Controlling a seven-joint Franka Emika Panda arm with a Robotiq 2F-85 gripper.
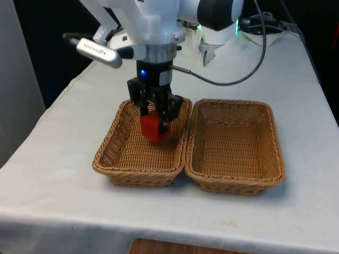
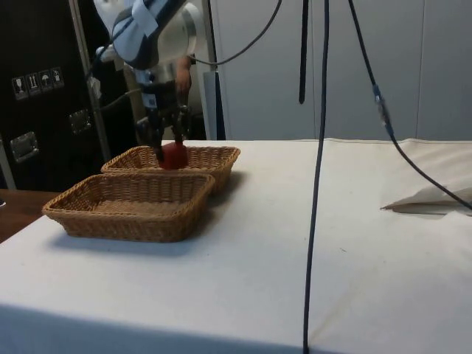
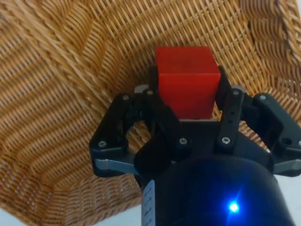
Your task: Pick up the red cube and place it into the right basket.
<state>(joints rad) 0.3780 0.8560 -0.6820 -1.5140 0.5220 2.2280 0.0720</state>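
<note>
A red cube hangs in my black gripper, which is shut on it over the left wicker basket, near that basket's far right part. The cube is lifted off the basket floor, about level with the rim. In the side view the red cube and gripper are above the farther basket, and the nearer basket holds nothing. The wrist view has the red cube clamped between both fingers, with basket weave below. The right basket sits empty beside the left one, rims touching.
White cloth table stretches around both baskets. A black cable loops across the table behind the baskets. Another cable hangs down in the side view, and crumpled cloth lies at the table's far side there.
</note>
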